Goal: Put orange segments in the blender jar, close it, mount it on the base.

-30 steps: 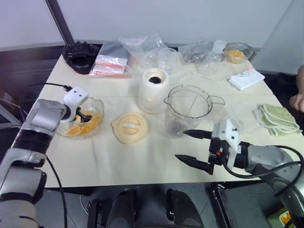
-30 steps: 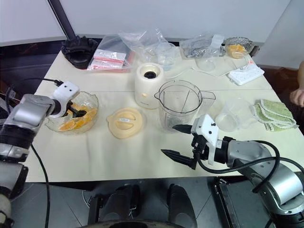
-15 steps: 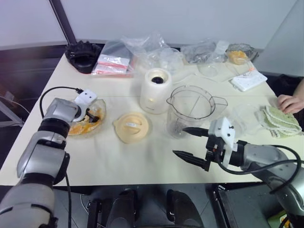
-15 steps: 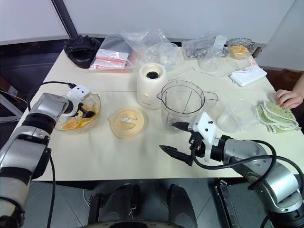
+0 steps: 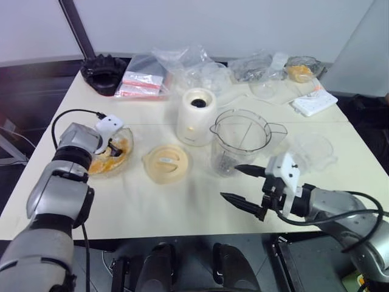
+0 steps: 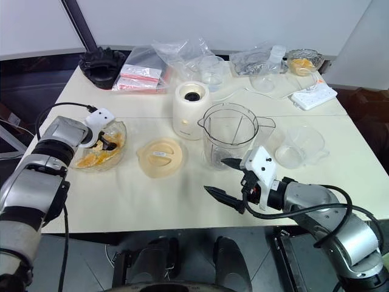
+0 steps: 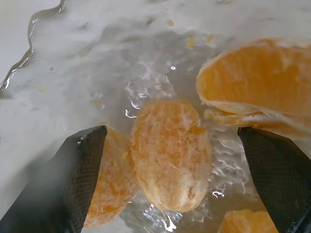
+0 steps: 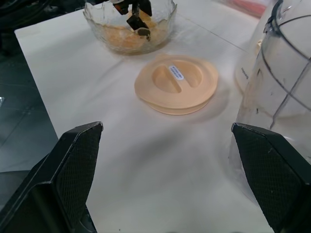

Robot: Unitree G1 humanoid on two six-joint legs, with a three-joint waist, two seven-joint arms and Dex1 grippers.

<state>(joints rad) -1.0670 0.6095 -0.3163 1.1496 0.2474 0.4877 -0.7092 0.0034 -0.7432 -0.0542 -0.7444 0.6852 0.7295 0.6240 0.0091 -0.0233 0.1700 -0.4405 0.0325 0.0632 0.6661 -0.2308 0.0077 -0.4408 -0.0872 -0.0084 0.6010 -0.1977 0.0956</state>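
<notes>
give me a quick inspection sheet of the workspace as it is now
surface: cream table, bare at the front
job's things: orange segments in glass bowl; blender jar open, off the base; lid lying flat
clutter: plastic bags, black round piece
grippers: left gripper open in the bowl, astride a segment; right gripper open, holding nothing
cables: black cable at left wrist
surroundings: pale wall panels behind the table, dark floor

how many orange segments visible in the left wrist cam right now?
4 glossy peeled orange segments in the scalloped glass bowl: one whole between the open left gripper fingers, one partly behind a finger, a large one beyond, one cut off at the frame edge. More may be hidden.
</notes>
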